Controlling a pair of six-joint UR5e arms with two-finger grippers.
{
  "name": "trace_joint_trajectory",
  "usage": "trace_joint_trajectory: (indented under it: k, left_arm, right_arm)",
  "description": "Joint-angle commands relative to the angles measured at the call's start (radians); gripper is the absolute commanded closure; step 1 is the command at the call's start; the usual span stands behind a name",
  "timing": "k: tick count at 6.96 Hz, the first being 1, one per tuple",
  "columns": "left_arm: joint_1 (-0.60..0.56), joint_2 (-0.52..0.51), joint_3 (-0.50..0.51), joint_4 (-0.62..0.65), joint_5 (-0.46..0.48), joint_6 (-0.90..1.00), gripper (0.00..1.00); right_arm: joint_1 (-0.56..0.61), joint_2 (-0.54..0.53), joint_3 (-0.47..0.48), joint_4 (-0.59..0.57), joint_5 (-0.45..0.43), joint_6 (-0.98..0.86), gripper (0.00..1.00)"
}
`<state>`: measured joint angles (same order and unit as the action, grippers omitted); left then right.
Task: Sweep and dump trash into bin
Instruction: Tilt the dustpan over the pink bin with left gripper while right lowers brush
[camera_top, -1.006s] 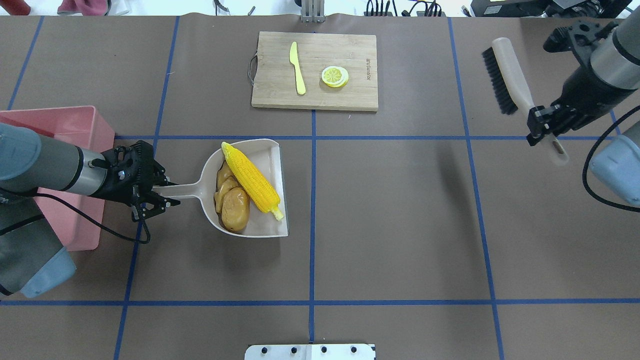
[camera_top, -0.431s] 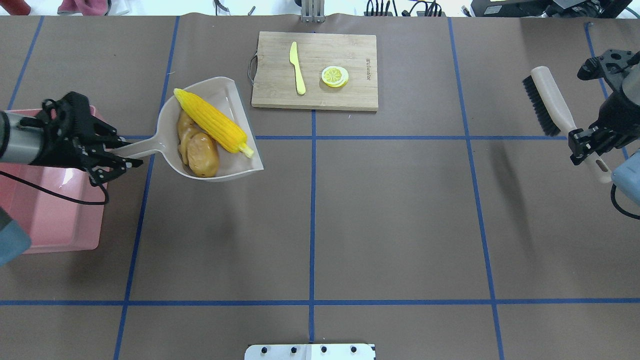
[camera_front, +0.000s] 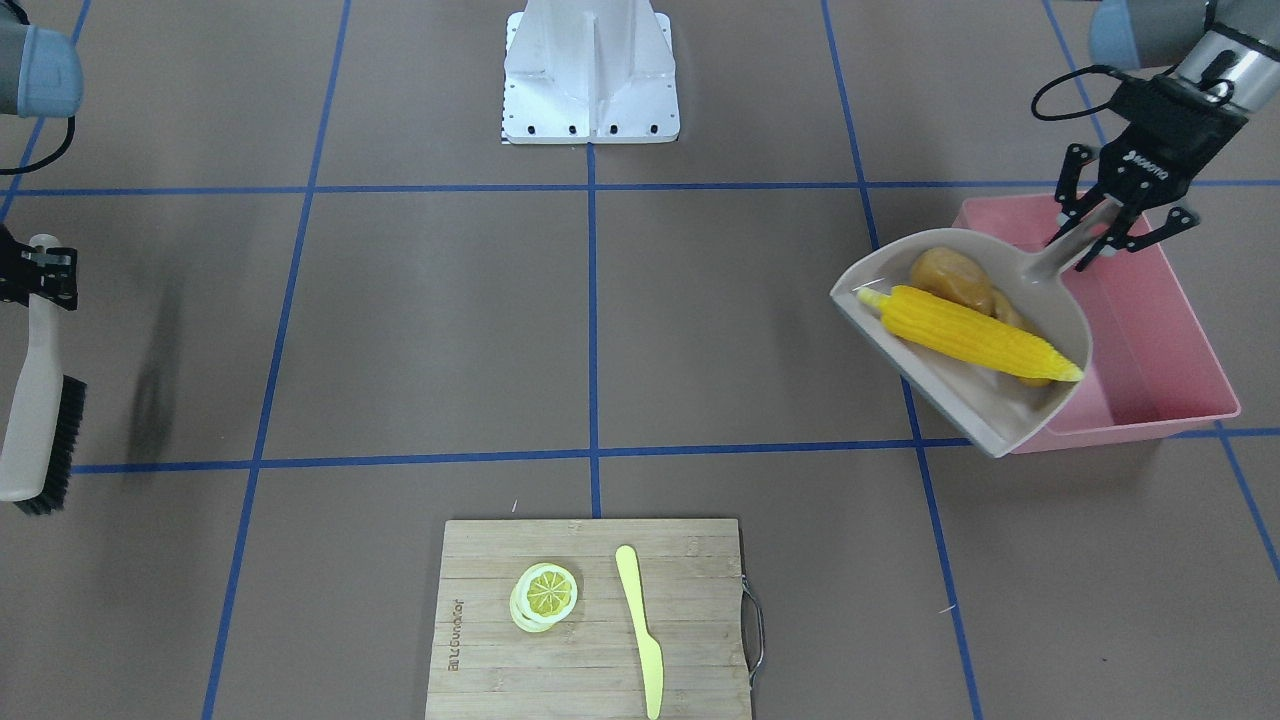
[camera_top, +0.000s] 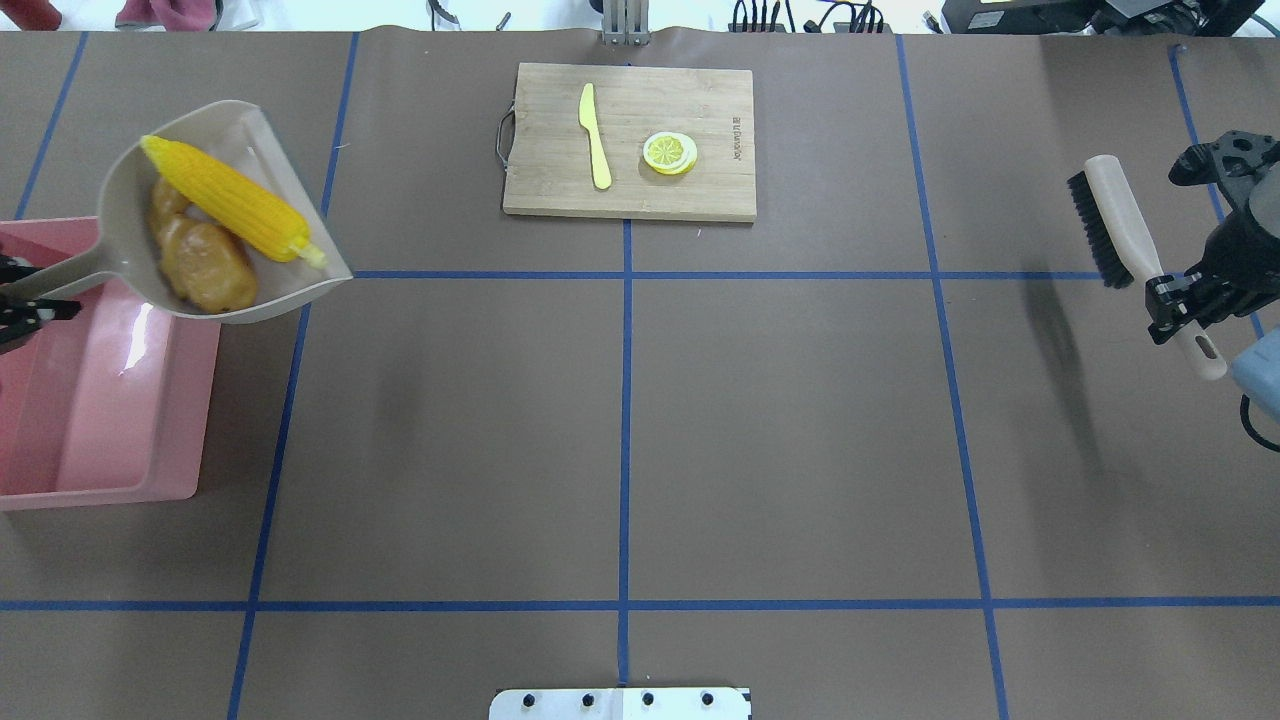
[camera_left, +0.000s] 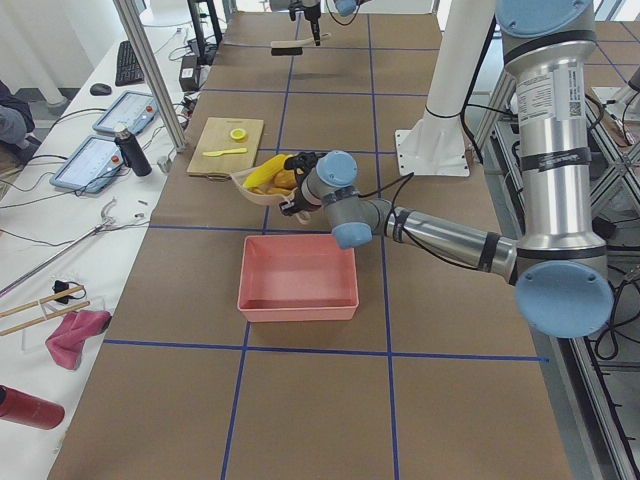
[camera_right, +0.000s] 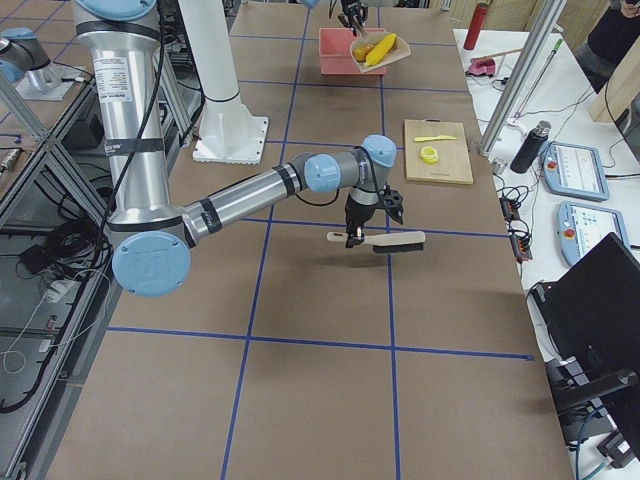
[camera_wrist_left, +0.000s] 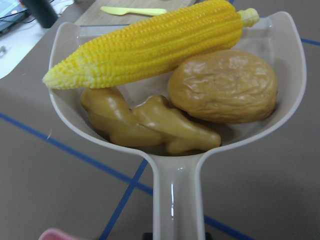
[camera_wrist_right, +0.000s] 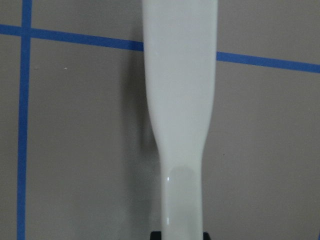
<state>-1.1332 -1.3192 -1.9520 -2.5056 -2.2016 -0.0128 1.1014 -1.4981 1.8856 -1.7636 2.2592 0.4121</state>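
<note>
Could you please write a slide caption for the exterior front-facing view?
Left gripper holds the dustpan with corn and potato beside the pink bin; right gripper holds the brush.

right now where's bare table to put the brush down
Bare: the middle squares between the cutting board and the robot's base plate, and the right end under the brush. Crowded: the left end, where the bin sits with the loaded dustpan held up beside it.

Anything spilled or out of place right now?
Nothing stands out. Corn, potato and ginger all sit inside the dustpan, held by the left gripper near the bin. Right gripper holds the brush.
</note>
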Motion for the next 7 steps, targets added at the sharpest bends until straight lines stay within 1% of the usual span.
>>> trace_joint_trajectory:
  k: [1, 2, 3, 4, 5, 6, 7]
  left_arm:
    - [-0.185, 0.185, -0.018, 0.005, -0.136, 0.01, 1.0]
    - [-0.197, 0.257, -0.028, 0.013, -0.136, 0.014, 1.0]
    - [-0.198, 0.306, -0.059, 0.068, -0.13, 0.054, 1.0]
    - [-0.207, 0.333, -0.105, 0.218, -0.122, 0.183, 1.0]
    - [-0.227, 0.33, -0.135, 0.387, -0.095, 0.341, 1.0]
    - [-0.227, 0.324, -0.162, 0.507, -0.054, 0.435, 1.0]
    - [-0.224, 0.322, -0.195, 0.601, -0.052, 0.501, 1.0]
  right_arm:
    - [-0.002, -0.008, 0.012, 0.016, 0.049, 0.082, 1.0]
    - [-0.006, -0.008, 0.02, 0.018, 0.069, 0.105, 1.0]
    - [-0.024, -0.01, 0.032, 0.018, 0.107, 0.106, 1.0]
    - [-0.069, -0.022, 0.039, 0.019, 0.106, 0.105, 1.0]
    - [-0.113, -0.034, 0.052, 0.045, 0.096, 0.118, 1.0]
    - [-0.13, -0.043, 0.046, 0.059, 0.095, 0.123, 1.0]
    - [-0.158, -0.044, 0.0, 0.106, 0.067, 0.122, 1.0]
